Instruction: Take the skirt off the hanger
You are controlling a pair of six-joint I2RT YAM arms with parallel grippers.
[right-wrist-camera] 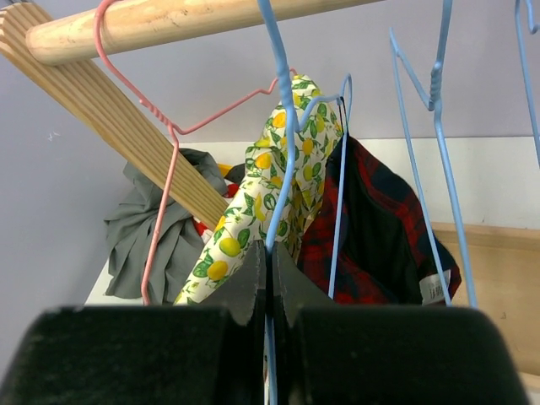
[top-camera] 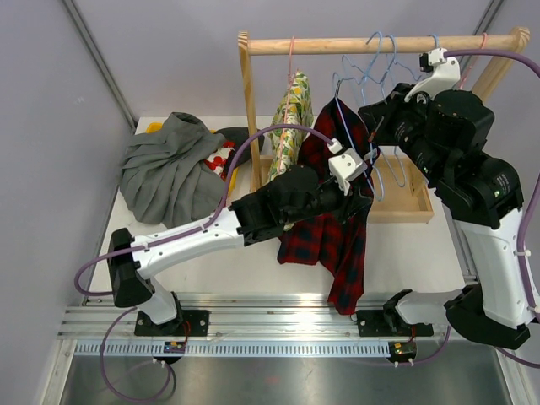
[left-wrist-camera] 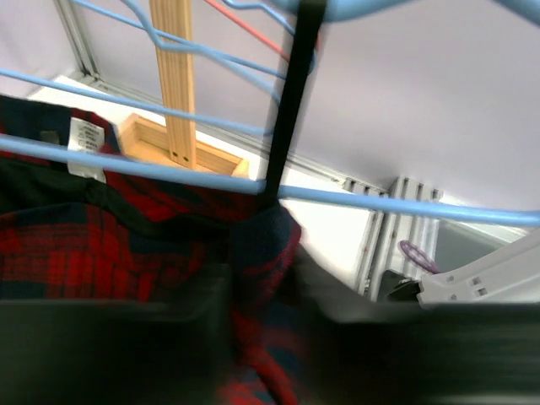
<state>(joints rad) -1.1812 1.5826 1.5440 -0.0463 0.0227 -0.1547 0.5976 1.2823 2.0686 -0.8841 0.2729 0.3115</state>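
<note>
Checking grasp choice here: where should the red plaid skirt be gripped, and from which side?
Pinch the skirt by the fabric hanging below the blue hanger, approaching from the left-front. Cloth drapes loose there; higher up, hanger wires and the lemon-print garment crowd the waistband.

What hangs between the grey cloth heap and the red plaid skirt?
A lemon-print garment, hanging just right of the wooden post; the top external view shows it left of the red plaid skirt.

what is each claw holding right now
left claw: closed on the plaid skirt
right claw: closed on a blue hanger
</note>
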